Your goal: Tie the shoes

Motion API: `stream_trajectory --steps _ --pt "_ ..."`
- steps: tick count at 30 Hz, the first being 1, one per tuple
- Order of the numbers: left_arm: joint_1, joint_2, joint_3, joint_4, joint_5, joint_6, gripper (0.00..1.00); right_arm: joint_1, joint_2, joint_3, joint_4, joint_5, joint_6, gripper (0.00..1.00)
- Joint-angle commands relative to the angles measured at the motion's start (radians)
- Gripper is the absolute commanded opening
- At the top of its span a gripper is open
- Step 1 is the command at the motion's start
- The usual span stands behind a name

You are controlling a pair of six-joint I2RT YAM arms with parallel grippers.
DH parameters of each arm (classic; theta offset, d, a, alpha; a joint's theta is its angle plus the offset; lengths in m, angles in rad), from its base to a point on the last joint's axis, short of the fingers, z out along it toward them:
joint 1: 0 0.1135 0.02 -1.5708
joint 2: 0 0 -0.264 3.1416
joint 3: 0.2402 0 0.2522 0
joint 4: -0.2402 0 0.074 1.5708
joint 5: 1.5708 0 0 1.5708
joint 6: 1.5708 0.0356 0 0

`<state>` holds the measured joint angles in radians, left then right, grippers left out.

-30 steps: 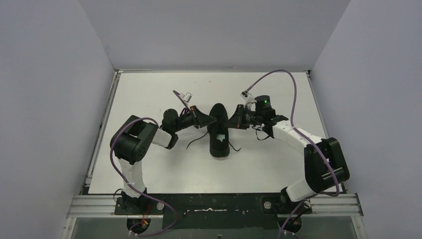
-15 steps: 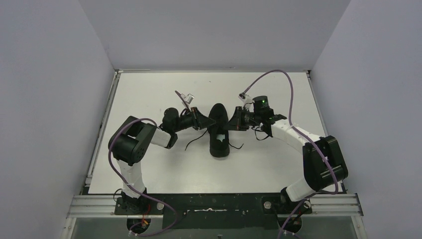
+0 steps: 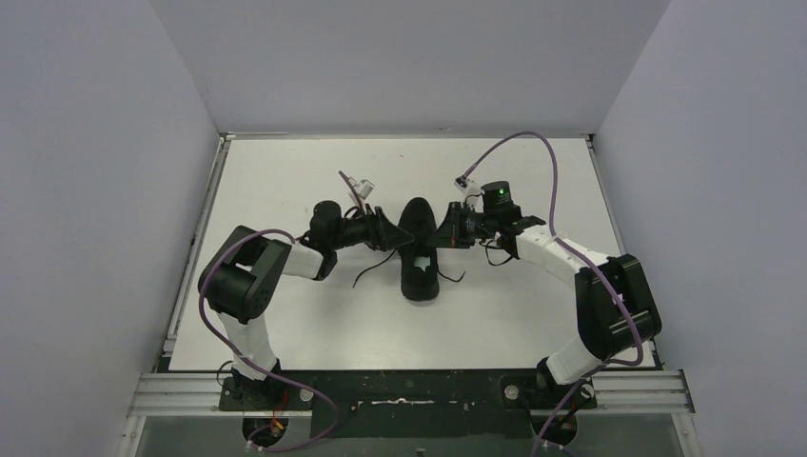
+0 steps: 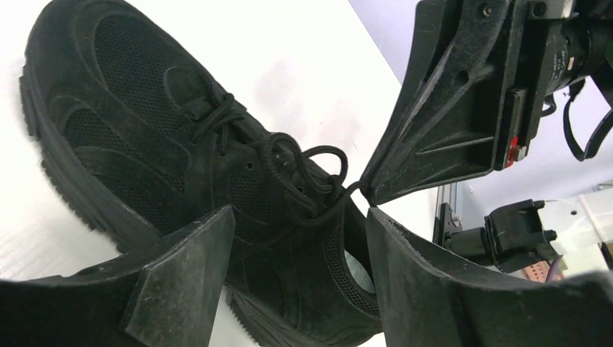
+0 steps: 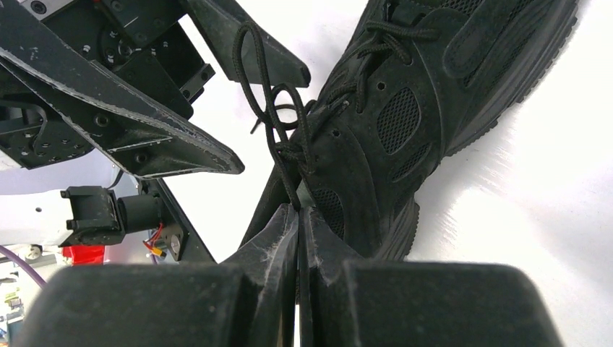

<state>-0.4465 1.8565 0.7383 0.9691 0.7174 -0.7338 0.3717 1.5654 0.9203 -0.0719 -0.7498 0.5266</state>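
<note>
Right gripper (image 5: 298, 211) clamps lace (image 5: 288, 153), shoe (image 5: 434, 94) just ahead.

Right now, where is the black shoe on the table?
In the top view, the shoe lies near the middle of the table, between the left end effector and the right end effector, which pinches its lace.

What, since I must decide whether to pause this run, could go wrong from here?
The right gripper pinches the lace only at its tips, so it may slip free. The open left gripper sits very near the right one; closing could make them collide. Nothing pins the black sneaker; a pull might drag it.
</note>
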Motion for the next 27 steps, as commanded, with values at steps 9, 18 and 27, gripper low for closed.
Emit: stream_trajectory --steps 9,18,27 --pt "-0.008 0.038 0.109 0.037 0.051 0.007 0.8 -0.007 0.013 0.059 0.058 -0.013 -0.003 0.0" --pt "-0.014 0.056 0.122 0.036 0.072 0.017 0.7 -0.006 0.025 0.079 0.064 -0.01 0.016 0.0" --pt "-0.014 0.075 0.149 0.025 0.07 0.001 0.42 -0.001 0.033 0.084 0.064 -0.013 0.016 0.0"
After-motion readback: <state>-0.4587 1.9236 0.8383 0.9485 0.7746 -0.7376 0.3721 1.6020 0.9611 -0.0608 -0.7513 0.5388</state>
